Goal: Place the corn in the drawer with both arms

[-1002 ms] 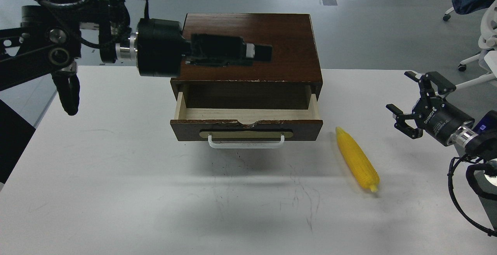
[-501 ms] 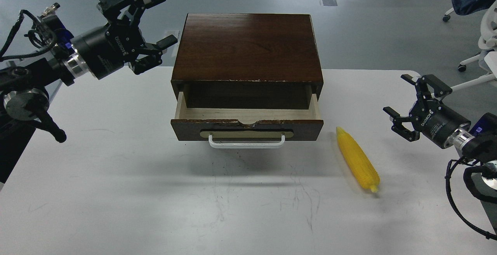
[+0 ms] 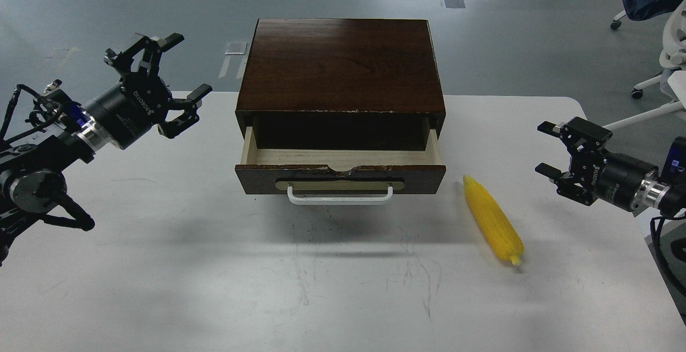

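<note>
The corn lay on the white desk, to the right of the drawer and a little nearer than its front, clear of it. Its narrow tip pointed far and slightly left, toward the drawer's right front corner, and its thicker end lay nearer and further right.

The drawer stood partly pulled out of the dark wooden box, showing a strip of pale wood floor with nothing visible on it. Its dark front carried a white bar handle on a tan plate.

The left end effector hung above the far left part of the desk, well apart from the box, with its fingers spread wide and gripping nothing. The right end effector sat over the right side of the desk, pointing left toward the box, its fingers also spread apart and empty. It was near the corn but further right and not touching it.

Beyond the desk lay grey floor, with a white office chair at the far right.
</note>
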`<state>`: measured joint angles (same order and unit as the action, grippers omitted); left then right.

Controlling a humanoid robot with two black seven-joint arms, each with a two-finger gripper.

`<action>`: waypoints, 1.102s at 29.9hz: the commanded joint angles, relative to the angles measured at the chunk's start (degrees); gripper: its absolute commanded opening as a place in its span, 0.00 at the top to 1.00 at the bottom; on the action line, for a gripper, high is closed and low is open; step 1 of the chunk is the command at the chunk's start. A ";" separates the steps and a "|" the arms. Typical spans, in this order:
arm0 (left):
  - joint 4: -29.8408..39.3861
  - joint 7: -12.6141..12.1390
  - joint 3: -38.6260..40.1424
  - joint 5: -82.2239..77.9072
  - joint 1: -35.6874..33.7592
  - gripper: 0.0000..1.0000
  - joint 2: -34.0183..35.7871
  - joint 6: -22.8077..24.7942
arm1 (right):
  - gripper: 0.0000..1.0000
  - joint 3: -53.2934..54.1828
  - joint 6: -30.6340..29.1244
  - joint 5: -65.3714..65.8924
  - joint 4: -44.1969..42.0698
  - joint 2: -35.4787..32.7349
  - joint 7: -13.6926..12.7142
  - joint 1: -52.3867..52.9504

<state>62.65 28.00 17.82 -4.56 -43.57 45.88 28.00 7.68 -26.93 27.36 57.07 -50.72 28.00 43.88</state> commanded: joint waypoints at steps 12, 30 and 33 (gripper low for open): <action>-0.16 0.00 0.73 -0.45 0.68 0.02 -1.67 0.00 | 0.00 -2.49 3.29 43.57 6.22 -1.84 0.00 4.46; 0.28 0.00 1.43 -0.71 0.68 0.02 -1.94 0.00 | 0.02 -16.45 5.49 44.63 3.58 4.14 0.00 10.52; 0.37 0.00 1.52 -0.71 0.68 0.02 -1.94 0.00 | 0.04 -18.04 5.49 44.63 3.58 5.10 0.00 12.10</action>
<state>62.95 28.00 19.21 -5.26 -42.89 43.93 28.00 -8.79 -21.47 71.96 60.64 -46.42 28.00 54.57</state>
